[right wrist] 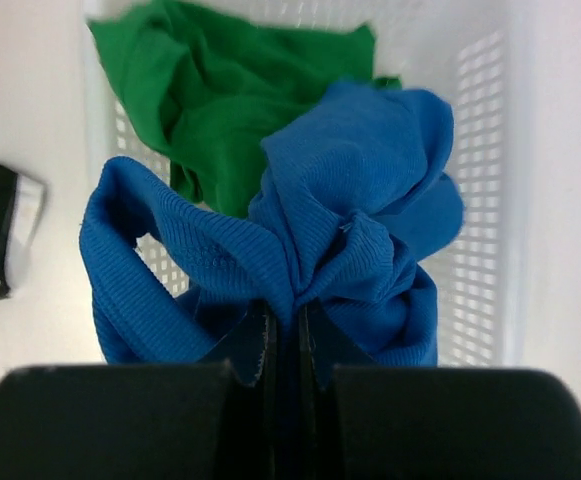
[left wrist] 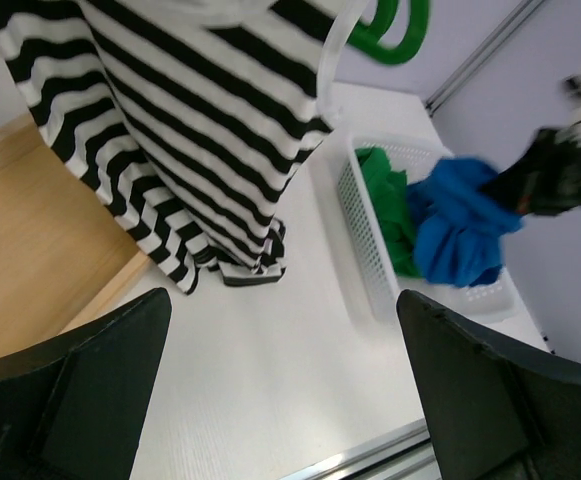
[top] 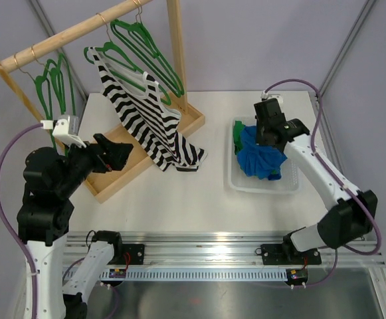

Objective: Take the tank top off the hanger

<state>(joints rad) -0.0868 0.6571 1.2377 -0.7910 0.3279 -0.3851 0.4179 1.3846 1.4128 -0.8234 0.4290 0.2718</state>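
A black-and-white striped tank top [top: 146, 119] hangs from a green hanger [top: 137, 78] on the wooden rail, and its lower end lies bunched on the table. In the left wrist view it [left wrist: 170, 130] fills the upper left. My left gripper [top: 123, 154] is open and empty, high above the rack's base, just left of the hanging stripes and apart from them [left wrist: 285, 310]. My right gripper [top: 269, 136] is shut on a crumpled blue garment [right wrist: 360, 200] over the white basket [top: 262, 187].
Green hangers [top: 146, 46] hang on the wooden rail [top: 66, 36], with more at its left end [top: 53, 83]. The rack's wooden base tray [top: 113, 179] lies under the stripes. A green garment [right wrist: 230, 100] lies in the basket [right wrist: 480, 90].
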